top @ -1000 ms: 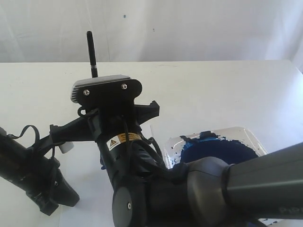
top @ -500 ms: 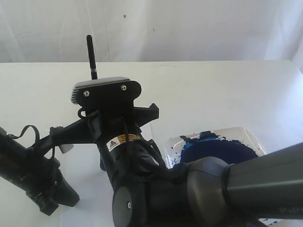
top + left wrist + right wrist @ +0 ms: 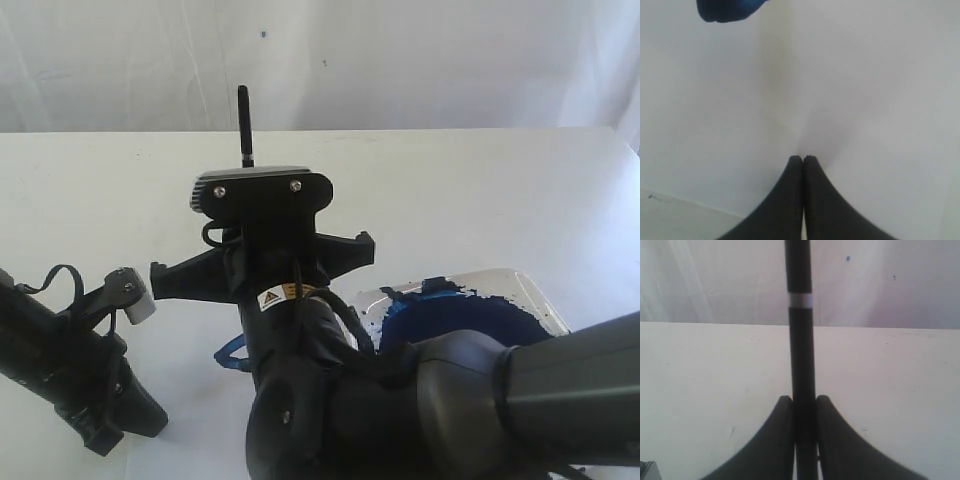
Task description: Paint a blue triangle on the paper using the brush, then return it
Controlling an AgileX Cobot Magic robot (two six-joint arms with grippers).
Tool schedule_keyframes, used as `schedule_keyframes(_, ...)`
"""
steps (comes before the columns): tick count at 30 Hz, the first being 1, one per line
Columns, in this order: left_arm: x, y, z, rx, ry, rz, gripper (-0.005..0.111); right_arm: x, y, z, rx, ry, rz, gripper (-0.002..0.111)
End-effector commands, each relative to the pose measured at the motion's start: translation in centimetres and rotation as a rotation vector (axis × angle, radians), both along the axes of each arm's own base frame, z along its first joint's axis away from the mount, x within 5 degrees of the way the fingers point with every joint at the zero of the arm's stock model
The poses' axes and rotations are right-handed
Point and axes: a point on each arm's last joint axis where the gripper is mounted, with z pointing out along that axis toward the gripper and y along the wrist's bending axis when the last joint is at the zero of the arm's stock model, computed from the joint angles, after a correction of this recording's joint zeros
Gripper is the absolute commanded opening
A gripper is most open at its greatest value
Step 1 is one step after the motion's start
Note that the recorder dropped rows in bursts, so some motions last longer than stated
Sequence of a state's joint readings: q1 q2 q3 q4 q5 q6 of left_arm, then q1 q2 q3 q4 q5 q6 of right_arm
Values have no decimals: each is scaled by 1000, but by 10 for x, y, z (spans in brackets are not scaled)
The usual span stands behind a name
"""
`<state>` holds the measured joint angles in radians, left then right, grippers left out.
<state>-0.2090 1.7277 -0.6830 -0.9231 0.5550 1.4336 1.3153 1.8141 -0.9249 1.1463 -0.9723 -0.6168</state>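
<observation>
My right gripper (image 3: 800,399) is shut on the brush (image 3: 800,340), whose black handle with a silver band stands up between the fingers. In the exterior view the brush handle (image 3: 244,125) rises above the right wrist camera housing (image 3: 262,190); its bristle tip is hidden below the arm. A short blue stroke (image 3: 230,352) of the blue triangle shows beside the right arm on the paper. My left gripper (image 3: 803,157) is shut with nothing in it, low over the white paper (image 3: 850,100), and a blurred blue paint mark (image 3: 730,10) lies beyond it.
A clear paint tray (image 3: 530,290) holding a dark blue pool (image 3: 460,315) sits to the right of the right arm. The left arm (image 3: 70,370) lies at the lower left. A white backdrop (image 3: 420,60) closes off the table's far edge.
The right gripper has carried the brush to the right in the exterior view, uncovering a blue stroke beside the arm. The left arm has not moved.
</observation>
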Motion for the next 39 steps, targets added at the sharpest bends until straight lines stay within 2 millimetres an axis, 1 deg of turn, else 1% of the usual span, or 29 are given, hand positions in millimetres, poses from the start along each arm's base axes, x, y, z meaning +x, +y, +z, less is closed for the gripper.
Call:
schedule_keyframes(1,-4,-1,1,-10,17,-16,0,1,-7,-1,-37,9,-57,0)
schedule_keyframes(7,-4,-1,1,-10,17,-16,0,0,-13,-2,-67,7,-128,0)
schedule_keyframes(12,-4,-1,1,-10,17,-16,0,-9,-12,3,-84,-51,-149,0)
schedule_keyframes(16,-4,-1,1,-10,17,-16,0,-12,-13,3,-108,-66,-163,0)
schedule_keyframes(32,-4,-1,1,-10,17,-16,0,-10,-20,4,-129,-73,-242,0)
schedule_keyframes(39,-4,-1,1,-10,17,-16,0,-23,-19,21,-83,-101,-201,0)
